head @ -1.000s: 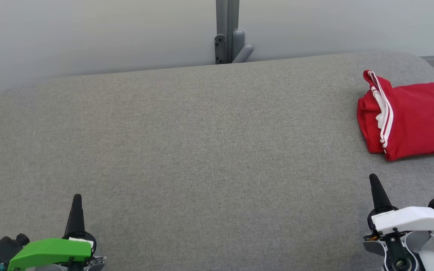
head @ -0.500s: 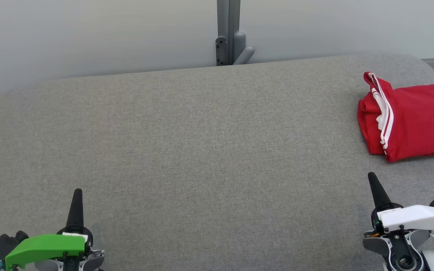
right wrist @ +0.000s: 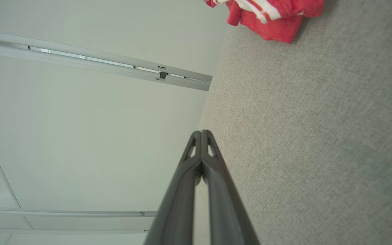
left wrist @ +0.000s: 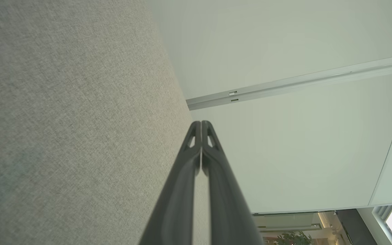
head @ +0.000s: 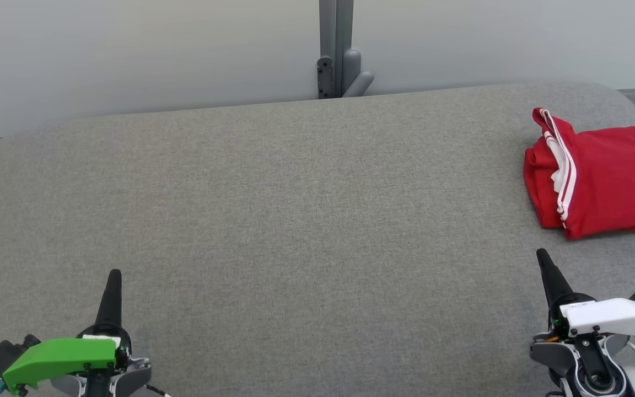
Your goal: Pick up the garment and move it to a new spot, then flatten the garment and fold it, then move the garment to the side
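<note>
Background: A pale, plain wall (head: pixel 130 49) runs behind the work area, split by an upright grey post (head: pixel 335 38) with a small grey bracket (head: pixel 359 82) at its foot.
Surface: A wide table (head: pixel 295 220) covered in grey woven fabric, with rounded far corners, spans the head view from side to side.
Clothing: A red garment (head: pixel 609 176) with white stripes along one edge lies folded into a thick, compact bundle.
Clothing position: It rests on the table's far right side, near the rounded right corner, and its right part runs past the edge of the head view. The striped edge faces the middle of the table.
Left arm: At the lower left of the head view, under a green cover (head: pixel 58 358), the left end effector (head: pixel 114 273) points away from the robot over bare grey fabric. Its two dark fingers are pressed together into one point, and it holds nothing.
Left wrist view: The fingers meet at their tips with just a hairline seam between them.
Right arm: At the lower right, under a white cover (head: pixel 615 317), the right end effector (head: pixel 542 252) points the same way, fingers tight together and empty. It is near the garment but apart from it.
Right wrist view: The garment (right wrist: pixel 271 17) shows at the top edge, beyond the closed tips, with grey fabric between.
</note>
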